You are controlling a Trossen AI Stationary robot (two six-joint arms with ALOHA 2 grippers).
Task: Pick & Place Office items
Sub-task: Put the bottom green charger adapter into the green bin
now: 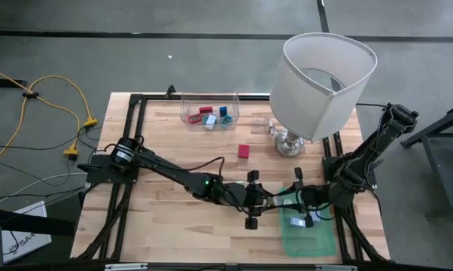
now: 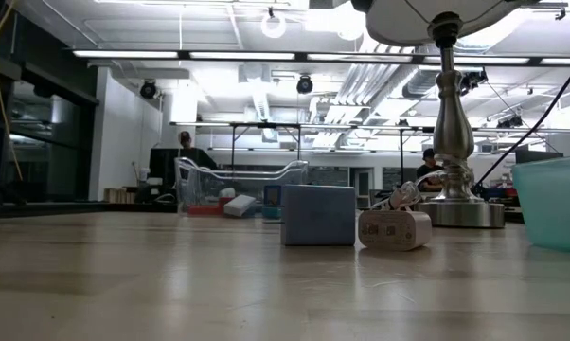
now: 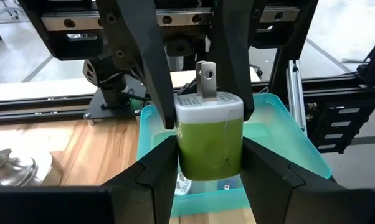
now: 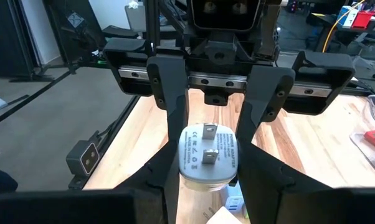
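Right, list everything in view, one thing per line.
charger: one, green with a white pronged end, held between both grippers above the tray
tray: one, teal, table's near right corner
clear bin: one, far edge of the table, holding several small red, blue and pale pieces
block: one, red, loose mid-table
lamp: one, white shade on a silver base, far right
cable: one, yellow, on the floor to the left
people: two, in the room beyond the table
left gripper: closed on the charger
right gripper: closed on the charger from the opposite side
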